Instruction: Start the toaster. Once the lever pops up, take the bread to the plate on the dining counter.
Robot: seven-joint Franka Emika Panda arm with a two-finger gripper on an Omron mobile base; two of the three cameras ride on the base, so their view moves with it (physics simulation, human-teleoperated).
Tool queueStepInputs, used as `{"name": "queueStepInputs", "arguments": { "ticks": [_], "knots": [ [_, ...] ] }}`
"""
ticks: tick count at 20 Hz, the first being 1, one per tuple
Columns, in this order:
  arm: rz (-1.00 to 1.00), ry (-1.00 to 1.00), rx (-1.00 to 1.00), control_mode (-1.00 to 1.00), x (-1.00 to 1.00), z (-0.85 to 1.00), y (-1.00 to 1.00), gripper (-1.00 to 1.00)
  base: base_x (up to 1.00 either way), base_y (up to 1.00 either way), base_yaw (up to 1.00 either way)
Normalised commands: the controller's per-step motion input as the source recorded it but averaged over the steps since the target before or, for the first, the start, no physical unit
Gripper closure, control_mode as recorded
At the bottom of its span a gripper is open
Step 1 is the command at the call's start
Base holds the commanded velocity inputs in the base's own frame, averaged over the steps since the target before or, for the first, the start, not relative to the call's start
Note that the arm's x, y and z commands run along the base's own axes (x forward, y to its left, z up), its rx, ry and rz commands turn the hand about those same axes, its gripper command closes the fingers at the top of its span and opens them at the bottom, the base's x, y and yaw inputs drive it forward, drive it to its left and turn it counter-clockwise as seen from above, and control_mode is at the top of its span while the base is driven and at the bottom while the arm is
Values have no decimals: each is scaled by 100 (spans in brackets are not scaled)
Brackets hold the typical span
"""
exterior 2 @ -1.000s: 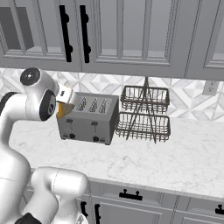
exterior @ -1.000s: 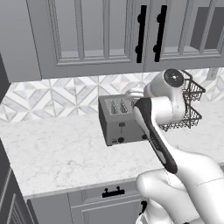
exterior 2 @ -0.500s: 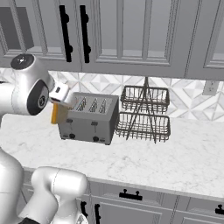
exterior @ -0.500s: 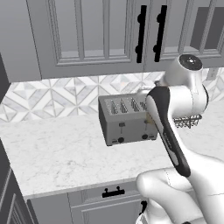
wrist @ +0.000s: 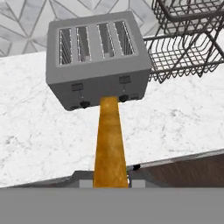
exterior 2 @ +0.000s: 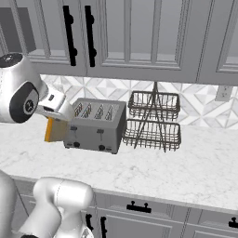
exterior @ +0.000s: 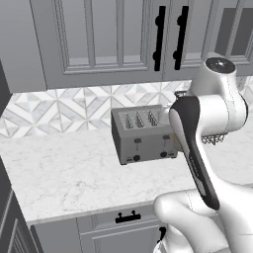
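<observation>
Left base view: we are looking over the arm at the toaster [exterior: 144,134], sitting on the marble worktop [exterior: 64,168] against the patterned backsplash. Its four slots are reading empty from here and both front levers are sitting high. The arm's forearm is crossing in front of the toaster's right end and hiding the hand, so we are leaving the grip unjudged from this side.

Right base view: we are seeing the bread [exterior 2: 56,129] hanging in the air just left of the toaster's front corner, clear of the worktop, with the white hand directly above it. The slice is showing a pale tan face and an orange-brown crust edge. A two-tier wire rack [exterior 2: 154,122] is standing just right of the toaster.

Hand view: we are looking down along the slice edge-on; its orange-brown crust is running as a narrow strip from the gripper [wrist: 110,183] toward the toaster front, ending between the two knobs. The fingers are pinching together on the slice's near end, one on each face.

Handling, as we are judging it: the slice is looking thin, light and fairly stiff after toasting, but brittle and crumbly, so a hard squeeze is risking a break. Held by one end, it is likely to swing or pivot in a fast turn. Gripping across the flat faces, well in from the crust, is seeming soundest.
</observation>
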Motion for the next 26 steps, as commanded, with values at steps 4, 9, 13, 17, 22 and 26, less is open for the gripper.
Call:
{"name": "queueStepInputs", "arguments": {
  "ticks": [4, 9, 13, 17, 22, 26],
  "knots": [
    [-1, 0, -2, 100, -43, 0, 0, 100, -28, -6, -2],
    [0, 0, 0, 100, 0, 0, 0, 100, -56, -69, -20],
    [0, 0, 0, 100, 0, 0, 0, 100, -3, -90, -67],
    [0, 0, 0, 100, 0, 0, 0, 100, 0, -59, -83],
    [0, 0, 0, 100, 0, 0, 0, 100, 0, -75, -79],
    [0, 0, 0, 100, 0, 0, 0, 100, 0, -84, -75]
  ]
}}
